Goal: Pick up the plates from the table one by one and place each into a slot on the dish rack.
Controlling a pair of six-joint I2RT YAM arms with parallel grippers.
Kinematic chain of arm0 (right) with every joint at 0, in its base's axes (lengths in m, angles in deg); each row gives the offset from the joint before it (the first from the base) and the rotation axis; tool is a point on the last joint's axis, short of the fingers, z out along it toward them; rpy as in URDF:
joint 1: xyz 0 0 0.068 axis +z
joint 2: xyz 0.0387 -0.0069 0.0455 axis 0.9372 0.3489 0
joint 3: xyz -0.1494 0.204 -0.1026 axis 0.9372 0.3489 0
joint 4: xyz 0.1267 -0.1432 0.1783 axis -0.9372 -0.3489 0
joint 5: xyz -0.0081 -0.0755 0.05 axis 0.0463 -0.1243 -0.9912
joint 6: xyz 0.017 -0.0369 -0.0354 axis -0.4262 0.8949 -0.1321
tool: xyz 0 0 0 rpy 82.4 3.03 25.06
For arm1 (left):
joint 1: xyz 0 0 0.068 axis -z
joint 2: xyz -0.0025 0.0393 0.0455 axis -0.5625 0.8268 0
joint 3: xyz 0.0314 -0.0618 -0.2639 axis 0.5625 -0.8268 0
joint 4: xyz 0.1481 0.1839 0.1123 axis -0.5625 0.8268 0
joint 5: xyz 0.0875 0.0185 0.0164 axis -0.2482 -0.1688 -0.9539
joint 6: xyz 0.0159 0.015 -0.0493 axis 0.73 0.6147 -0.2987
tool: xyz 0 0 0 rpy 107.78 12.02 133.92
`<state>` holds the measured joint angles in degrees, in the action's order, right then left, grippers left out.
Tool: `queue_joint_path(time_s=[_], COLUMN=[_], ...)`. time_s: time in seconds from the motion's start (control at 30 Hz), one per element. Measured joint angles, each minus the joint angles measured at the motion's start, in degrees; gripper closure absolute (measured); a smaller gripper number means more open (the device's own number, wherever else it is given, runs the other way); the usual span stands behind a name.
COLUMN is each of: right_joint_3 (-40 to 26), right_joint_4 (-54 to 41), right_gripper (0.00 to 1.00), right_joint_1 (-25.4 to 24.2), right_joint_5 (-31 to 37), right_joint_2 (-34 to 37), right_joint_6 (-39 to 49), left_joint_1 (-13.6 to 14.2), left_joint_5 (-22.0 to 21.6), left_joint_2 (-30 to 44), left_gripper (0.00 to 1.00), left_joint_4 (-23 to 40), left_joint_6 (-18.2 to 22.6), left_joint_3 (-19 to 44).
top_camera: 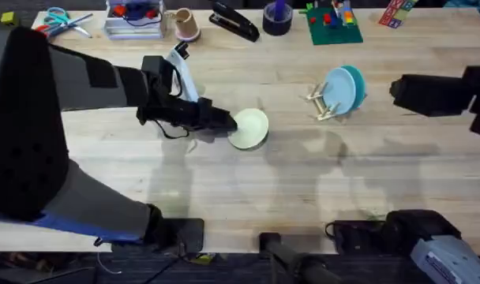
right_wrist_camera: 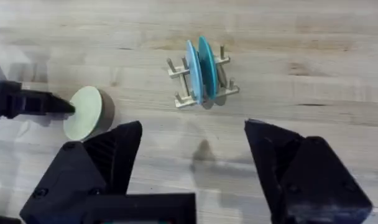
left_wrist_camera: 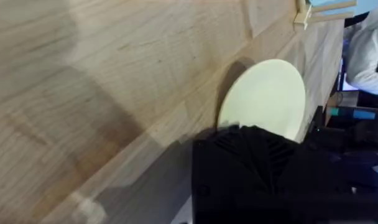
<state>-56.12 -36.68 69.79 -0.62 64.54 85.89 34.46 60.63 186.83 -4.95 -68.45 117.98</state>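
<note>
Overhead: two teal plates (top_camera: 344, 87) already stand in the rack (top_camera: 325, 107); left gripper (top_camera: 228, 122) grasps the cream plate (top_camera: 249, 128), unracked; right gripper (right_wrist_camera: 192, 155) spread, empty.

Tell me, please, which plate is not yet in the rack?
The cream plate, tilted up off the table in the left gripper. The two blue plates already stand upright in the rack.

cream plate (left_wrist_camera: 263, 99) edge behind left tool (left_wrist_camera: 251, 152)
</note>
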Motion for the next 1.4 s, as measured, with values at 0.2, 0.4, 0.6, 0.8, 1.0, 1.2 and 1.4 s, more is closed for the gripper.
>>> queue_joint_path(time_s=[0.2, 0.4, 0.6, 0.8, 1.0, 1.2, 1.4], right_joint_3=[0.0, 0.0, 0.0, 0.0, 0.0, 0.0, 1.1], right_joint_4=[0.0, 0.2, -0.9, -2.5, -6.0, -6.6, -5.7], right_gripper=[0.010, 0.009, 0.007, 0.008, 0.008, 0.007, 0.008], right_joint_1=[0.0, 0.0, 0.0, 0.0, 0.0, 1.2, 4.4], right_joint_5=[0.0, 0.0, -1.8, -4.2, -5.4, -6.6, -7.5], right_joint_2=[0.0, 0.0, 0.0, 0.0, 0.0, 0.0, 0.0], right_joint_6=[0.0, -1.2, -8.5, -16.0, -20.7, -22.2, -24.5], left_joint_1=[0.0, 0.0, 0.0, 0.2, 0.3, 0.3, 0.3], left_joint_5=[0.0, -0.1, -0.1, -0.2, -0.2, -0.2, -0.2], left_joint_2=[0.0, 0.0, 0.0, 0.0, 0.0, 0.0, 0.0], left_gripper=[0.959, 0.959, 0.959, 0.959, 0.960, 0.960, 0.960], left_joint_4=[0.0, 0.0, 0.0, 0.0, -0.1, -0.1, -0.1], left_joint_6=[-0.1, -0.1, -0.2, -0.1, -0.2, -0.2, -0.2], left_joint_3=[0.0, 0.0, 0.0, 0.0, 0.0, 0.0, 0.0])
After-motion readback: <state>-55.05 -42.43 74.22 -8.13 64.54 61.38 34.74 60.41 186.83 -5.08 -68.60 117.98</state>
